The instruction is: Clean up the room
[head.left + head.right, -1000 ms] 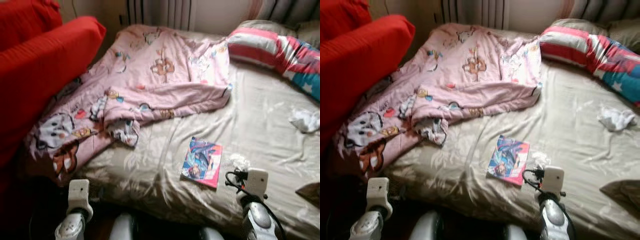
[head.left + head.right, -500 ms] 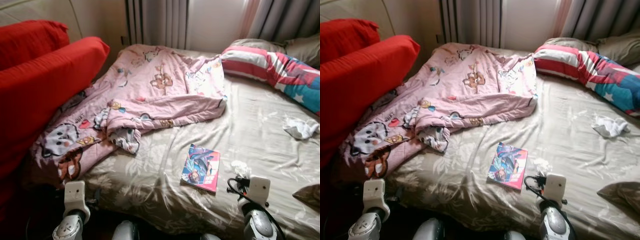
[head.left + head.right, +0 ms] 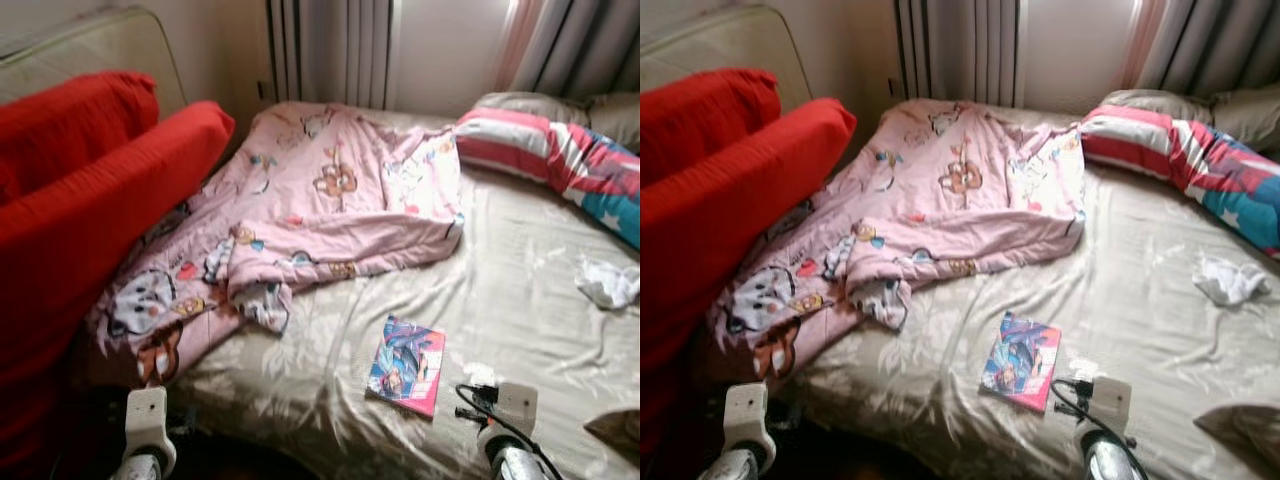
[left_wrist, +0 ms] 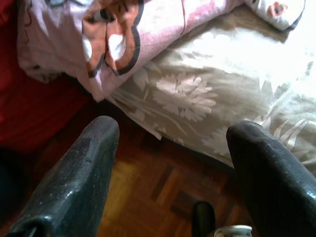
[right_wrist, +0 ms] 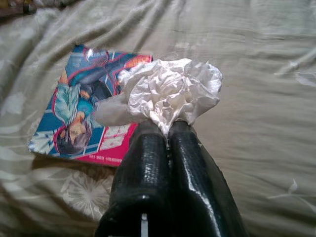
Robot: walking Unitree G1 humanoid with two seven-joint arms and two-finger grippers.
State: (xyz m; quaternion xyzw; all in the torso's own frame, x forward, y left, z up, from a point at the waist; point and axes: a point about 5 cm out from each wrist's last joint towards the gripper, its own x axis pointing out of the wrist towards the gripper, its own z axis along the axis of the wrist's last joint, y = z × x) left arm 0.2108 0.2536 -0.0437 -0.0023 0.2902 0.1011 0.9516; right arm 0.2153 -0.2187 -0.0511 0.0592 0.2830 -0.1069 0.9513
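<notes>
Right gripper [image 5: 168, 131] pinched shut on crumpled white tissue [image 5: 170, 89], lifted just beside glossy blue-and-pink comic book [image 5: 91, 123]. Camera view raised since earlier. Left gripper [image 4: 170, 143] wide open, empty. Bin trip probably next.

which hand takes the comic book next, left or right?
Left. The right hand is shut on a crumpled tissue over the bed. The left hand is open and free, though it hangs by the bed's edge, farther from the comic book.

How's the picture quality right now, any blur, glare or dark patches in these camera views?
Left eye view: soft blur, floor beside the red sofa in deep shadow. Left wrist view: beige floral bedsheet blown out by glare. Right wrist view: evenly lit, sharp on the crumpled white tissue and glossy comic book.
</notes>
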